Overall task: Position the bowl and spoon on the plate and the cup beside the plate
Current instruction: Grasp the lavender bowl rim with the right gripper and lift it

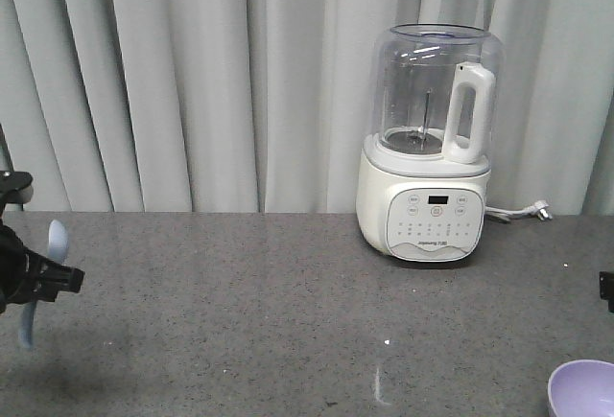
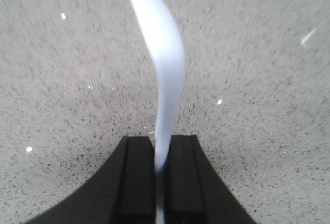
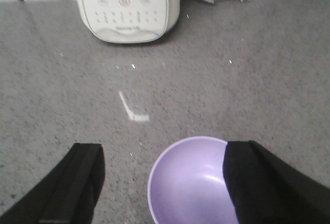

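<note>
My left gripper (image 2: 162,149) is shut on the pale-blue spoon (image 2: 167,69), which sticks up between the black pads above the grey counter. At the far left of the front view the same gripper (image 1: 38,278) holds the spoon (image 1: 56,240) upright in the air. The lavender bowl (image 3: 191,183) sits on the counter under my right gripper (image 3: 162,180), which is open. Its left finger (image 3: 82,183) hangs outside the bowl and its right finger (image 3: 258,183) overlaps the bowl's right side. The bowl (image 1: 583,390) also shows at the front view's bottom right corner. Plate and cup are out of view.
A white blender with a clear jug (image 1: 427,149) stands at the back right of the grey counter (image 1: 240,321), seen too in the right wrist view as the blender base (image 3: 126,7). Its power cord (image 1: 523,212) lies beside it. Grey curtains hang behind.
</note>
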